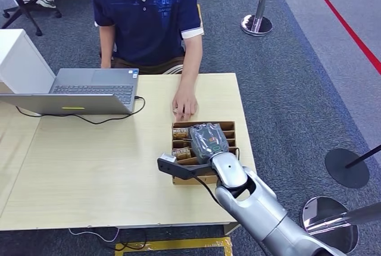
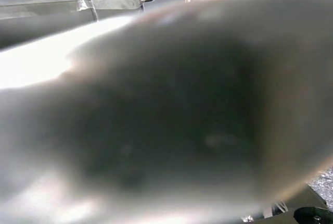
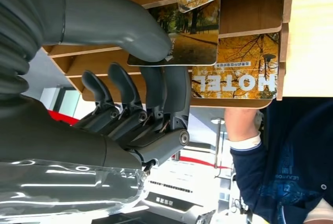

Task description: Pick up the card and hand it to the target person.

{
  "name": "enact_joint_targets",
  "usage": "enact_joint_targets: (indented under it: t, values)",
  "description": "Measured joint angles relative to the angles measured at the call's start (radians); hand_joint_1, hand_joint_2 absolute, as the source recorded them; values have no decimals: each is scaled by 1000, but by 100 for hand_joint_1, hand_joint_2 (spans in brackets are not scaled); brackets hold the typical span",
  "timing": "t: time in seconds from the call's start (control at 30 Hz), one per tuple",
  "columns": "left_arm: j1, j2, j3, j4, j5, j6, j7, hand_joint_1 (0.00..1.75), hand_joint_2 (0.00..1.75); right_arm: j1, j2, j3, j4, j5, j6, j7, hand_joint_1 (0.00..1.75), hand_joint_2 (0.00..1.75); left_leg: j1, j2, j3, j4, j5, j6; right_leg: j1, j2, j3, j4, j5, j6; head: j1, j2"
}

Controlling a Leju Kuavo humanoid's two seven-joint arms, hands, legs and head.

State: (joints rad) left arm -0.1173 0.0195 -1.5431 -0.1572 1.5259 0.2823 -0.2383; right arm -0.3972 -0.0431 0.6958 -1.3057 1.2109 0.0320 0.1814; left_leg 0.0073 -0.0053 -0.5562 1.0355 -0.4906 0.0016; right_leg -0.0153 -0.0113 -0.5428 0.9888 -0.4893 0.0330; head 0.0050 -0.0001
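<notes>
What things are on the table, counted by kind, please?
Laptop: 1
Slotted card box: 1
Person's hand: 1
Robot hand, over the box: 1
Hotel cards: cannot count, since the hand partly hides them
Total without cards: 4

The cards (image 3: 235,67) carry yellow-orange autumn trees with "HOTEL" in white letters, and they sit in a brown wooden box (image 1: 231,126). The right robot hand (image 1: 208,140) is dark grey (its ribbed cover a shade lighter) on a glossy silver arm (image 1: 261,208). The surface (image 1: 112,166) is pale wood grain. The person's polo shirt (image 1: 148,18) is navy with pale collar stripes. The laptop (image 1: 85,92) is silver, its cable (image 1: 90,119) black. The carpet (image 1: 292,77) is grey-blue, crossed by a red line (image 1: 346,27).
</notes>
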Motion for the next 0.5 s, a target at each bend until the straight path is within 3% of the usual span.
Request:
enact_joint_targets:
  t: [0.3, 0.43, 0.5]
  values:
    - [0, 0, 0, 0, -1, -3, -4, 0, 0, 0, 0, 0, 0, -1, 0, 0, 155, 175, 0, 0, 0, 0, 0, 0, 0, 0, 0, 0, 0, 0, 0, 0]
    - [0, 0, 0, 0, -14, -31, -26, 0, 175, 0, 0, 0, 0, -1, 0, 0, 154, 175, 0, 0, 0, 0, 0, 0, 0, 0, 0, 0, 0, 0, 0, 0]
    - [0, 2, 0, 0, -19, -49, -42, 0, 175, 0, 0, 0, 0, -1, 0, 0, 154, 175, 0, 0, 0, 0, 0, 0, 0, 0, 0, 0, 0, 0, 0, 0]
